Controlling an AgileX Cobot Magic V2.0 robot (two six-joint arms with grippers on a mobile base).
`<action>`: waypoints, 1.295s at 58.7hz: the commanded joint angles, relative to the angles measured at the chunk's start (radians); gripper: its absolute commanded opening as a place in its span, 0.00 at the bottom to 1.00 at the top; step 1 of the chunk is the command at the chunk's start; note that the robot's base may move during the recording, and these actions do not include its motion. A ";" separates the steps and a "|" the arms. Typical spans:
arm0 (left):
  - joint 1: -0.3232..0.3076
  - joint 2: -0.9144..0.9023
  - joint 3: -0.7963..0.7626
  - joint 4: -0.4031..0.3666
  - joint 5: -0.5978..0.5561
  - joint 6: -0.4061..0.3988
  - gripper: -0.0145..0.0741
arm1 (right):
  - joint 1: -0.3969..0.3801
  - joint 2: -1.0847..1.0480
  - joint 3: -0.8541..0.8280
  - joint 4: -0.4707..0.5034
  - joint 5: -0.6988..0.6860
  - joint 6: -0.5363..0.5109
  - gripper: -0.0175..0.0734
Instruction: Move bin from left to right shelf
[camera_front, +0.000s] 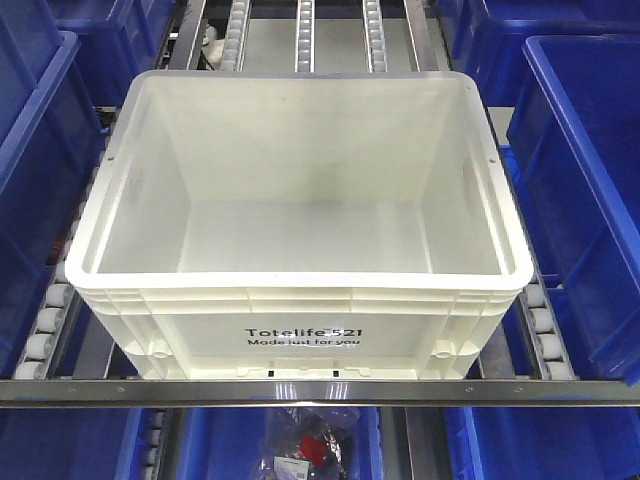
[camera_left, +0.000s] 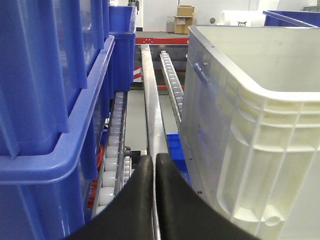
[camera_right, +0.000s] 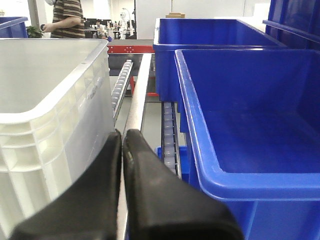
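The bin (camera_front: 300, 330), a large white empty tote with black print on its front wall, sits on the roller shelf in the middle of the front view. My left gripper (camera_left: 154, 159) is shut with nothing in it, just left of the bin's left wall (camera_left: 240, 150). On the other side, my right gripper (camera_right: 122, 134) is also shut and empty, close beside the bin's right wall (camera_right: 60, 130). Neither gripper shows in the front view.
Blue plastic bins stand close on both sides: stacked ones on the left (camera_left: 50, 100), open ones on the right (camera_right: 240, 125). Roller tracks (camera_front: 45, 330) and a steel front rail (camera_front: 320, 392) carry the tote. A person (camera_right: 67, 17) stands far behind.
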 joint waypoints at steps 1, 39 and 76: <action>-0.005 -0.016 0.010 -0.003 -0.080 -0.007 0.16 | -0.002 -0.010 0.019 -0.001 -0.076 0.000 0.18; -0.005 -0.016 0.010 -0.003 -0.080 -0.006 0.16 | -0.002 -0.010 0.019 -0.001 -0.076 0.000 0.18; -0.005 0.066 -0.179 -0.029 -0.111 -0.004 0.16 | -0.002 0.072 -0.157 0.020 -0.087 0.047 0.18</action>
